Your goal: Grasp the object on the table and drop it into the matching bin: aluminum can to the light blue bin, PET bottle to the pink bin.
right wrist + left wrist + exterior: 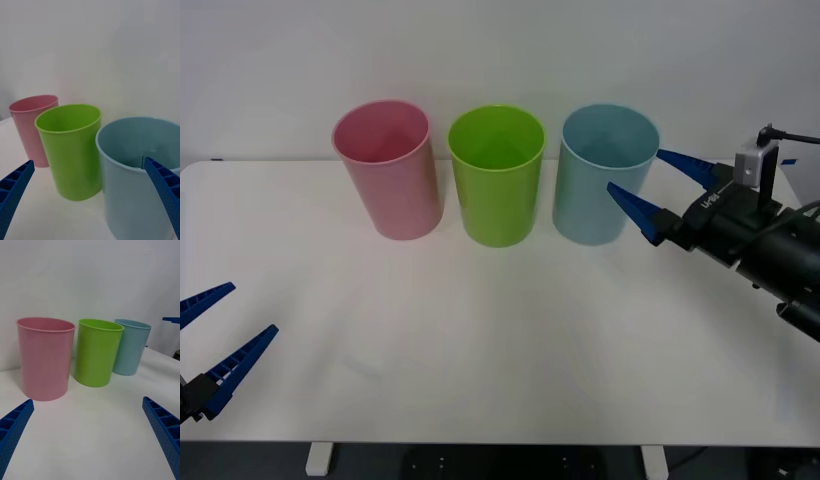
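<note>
Two grippers, fingers wide, holding nothing | right gripper point(658, 184) beside light blue bin point(603, 175) | risk: bumping it over | left gripper point(215, 335) raised

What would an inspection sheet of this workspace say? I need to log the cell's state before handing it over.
Surface: white table, bare in front of the bins.
Job's things: pink bin, blue bin, both upright in a row at the back; no can seen on the table.
Clutter: green bin between them.
End effectors: right end effector open, raised beside the blue bin's rim, holding nothing; left end effector open, raised at the table's near left corner.
Cables: black cable at the right wrist camera.
Surroundings: plain white wall behind.
</note>
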{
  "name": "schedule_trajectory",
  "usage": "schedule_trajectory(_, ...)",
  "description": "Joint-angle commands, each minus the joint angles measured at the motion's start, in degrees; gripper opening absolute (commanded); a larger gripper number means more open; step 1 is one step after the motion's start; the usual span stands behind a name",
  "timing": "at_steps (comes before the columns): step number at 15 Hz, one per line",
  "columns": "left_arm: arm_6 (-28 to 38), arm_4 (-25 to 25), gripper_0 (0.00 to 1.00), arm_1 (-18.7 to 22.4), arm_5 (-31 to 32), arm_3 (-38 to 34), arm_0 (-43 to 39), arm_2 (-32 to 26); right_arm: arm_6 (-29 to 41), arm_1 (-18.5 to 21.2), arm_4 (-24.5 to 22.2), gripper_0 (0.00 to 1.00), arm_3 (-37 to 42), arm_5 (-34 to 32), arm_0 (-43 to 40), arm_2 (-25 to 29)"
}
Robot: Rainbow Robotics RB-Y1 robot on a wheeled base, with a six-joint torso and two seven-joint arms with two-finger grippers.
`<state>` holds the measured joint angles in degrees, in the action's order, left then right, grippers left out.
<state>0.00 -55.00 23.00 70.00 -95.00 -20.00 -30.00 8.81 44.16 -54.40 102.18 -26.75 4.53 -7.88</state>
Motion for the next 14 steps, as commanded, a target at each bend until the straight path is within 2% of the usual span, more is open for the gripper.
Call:
schedule_trajectory(1,0.0,0.0,1.00,0.0,0.0,0.0,0.0,0.0,-6.4,0.4,0.7,1.00,1.4,-3.9,-4.8,1.6)
schedule_trajectory(5,0.0,0.0,1.00,0.0,0.0,0.0,0.0,0.0,-12.8,-0.7,0.7,1.00,1.9,-13.0,-12.4,6.1)
schedule_trajectory(8,0.0,0.0,1.00,0.0,0.0,0.0,0.0,0.0,-13.4,-1.6,0.1,1.00,2.1,-18.7,-18.2,10.1)
schedule_trajectory(12,0.0,0.0,1.00,0.0,0.0,0.0,0.0,0.0,-13.6,-6.5,-5.4,1.00,2.1,-25.4,-22.6,16.1)
schedule_trajectory(14,0.0,0.0,1.00,0.0,0.0,0.0,0.0,0.0,-13.6,-8.6,-7.7,1.00,2.1,-26.3,-23.8,16.8)
